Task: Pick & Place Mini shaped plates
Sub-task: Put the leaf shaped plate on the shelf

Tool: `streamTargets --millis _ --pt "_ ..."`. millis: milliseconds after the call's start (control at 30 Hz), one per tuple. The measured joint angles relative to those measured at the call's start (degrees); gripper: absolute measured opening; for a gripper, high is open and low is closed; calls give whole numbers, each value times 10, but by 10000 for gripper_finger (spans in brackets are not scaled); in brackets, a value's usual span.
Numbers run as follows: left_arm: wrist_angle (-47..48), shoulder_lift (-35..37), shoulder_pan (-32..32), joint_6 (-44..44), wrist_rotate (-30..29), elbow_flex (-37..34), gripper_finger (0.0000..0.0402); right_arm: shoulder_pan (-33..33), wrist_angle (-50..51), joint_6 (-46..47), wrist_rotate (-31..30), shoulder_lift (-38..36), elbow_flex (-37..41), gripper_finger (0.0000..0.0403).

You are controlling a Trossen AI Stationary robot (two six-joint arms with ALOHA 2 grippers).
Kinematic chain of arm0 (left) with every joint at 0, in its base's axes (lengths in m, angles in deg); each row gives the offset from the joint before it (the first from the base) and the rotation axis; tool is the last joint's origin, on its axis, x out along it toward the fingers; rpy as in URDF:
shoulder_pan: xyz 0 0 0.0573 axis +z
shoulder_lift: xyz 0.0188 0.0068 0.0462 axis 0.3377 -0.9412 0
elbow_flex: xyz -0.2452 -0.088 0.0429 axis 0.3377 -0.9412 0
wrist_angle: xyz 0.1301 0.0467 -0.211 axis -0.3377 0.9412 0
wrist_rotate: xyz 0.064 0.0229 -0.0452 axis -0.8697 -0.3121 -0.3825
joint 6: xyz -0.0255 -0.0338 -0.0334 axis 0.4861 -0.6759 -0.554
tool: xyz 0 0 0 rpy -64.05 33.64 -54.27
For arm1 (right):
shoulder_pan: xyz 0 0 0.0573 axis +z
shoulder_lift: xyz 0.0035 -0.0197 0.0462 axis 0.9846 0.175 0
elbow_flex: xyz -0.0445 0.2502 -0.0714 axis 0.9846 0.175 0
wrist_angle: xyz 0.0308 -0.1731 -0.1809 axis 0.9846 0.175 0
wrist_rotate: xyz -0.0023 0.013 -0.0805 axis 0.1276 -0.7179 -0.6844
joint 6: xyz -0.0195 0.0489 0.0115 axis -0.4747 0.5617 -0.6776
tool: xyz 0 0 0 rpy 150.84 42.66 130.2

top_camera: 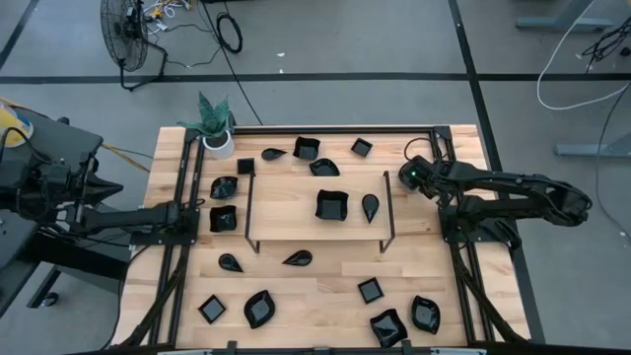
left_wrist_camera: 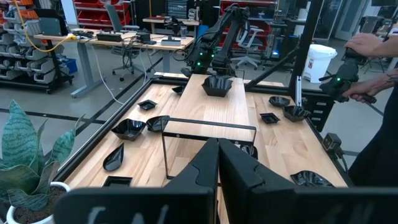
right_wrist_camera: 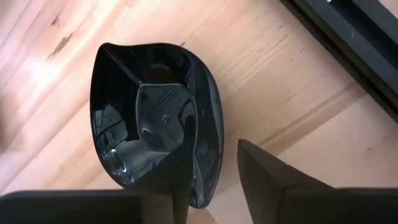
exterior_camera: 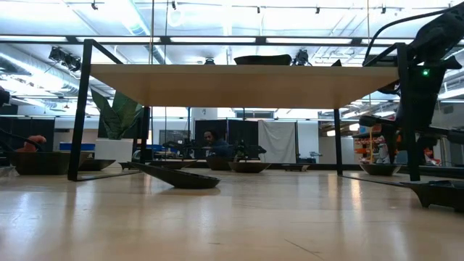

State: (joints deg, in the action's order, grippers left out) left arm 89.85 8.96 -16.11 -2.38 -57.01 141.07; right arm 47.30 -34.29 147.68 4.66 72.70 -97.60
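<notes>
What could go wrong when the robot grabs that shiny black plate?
1. The right gripper has one finger inside the glossy black plate and one outside. It only has the thin, slick rim to pinch, so the plate might slip out or tip.
2. A black frame rail runs close by, and a lifted plate could bump it.

The left gripper waits shut at the table's left side.

plates: 17 | plant pot: 1 | wire frame: 1
</notes>
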Motion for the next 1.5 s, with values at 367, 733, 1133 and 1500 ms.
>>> streamTargets --millis 367,733,1133,1500 --pt "0 0 0 0 0 0 18 -1 -3 0 1 0 0 85" --pt "0 0 0 0 0 0 18 -1 -4 -14 0 0 0 114" --pt "0 0 0 0 0 0 18 -1 -40 -16 -6 30 0 125" --pt "0 0 0 0 0 0 18 -1 -40 -19 -5 48 0 124"
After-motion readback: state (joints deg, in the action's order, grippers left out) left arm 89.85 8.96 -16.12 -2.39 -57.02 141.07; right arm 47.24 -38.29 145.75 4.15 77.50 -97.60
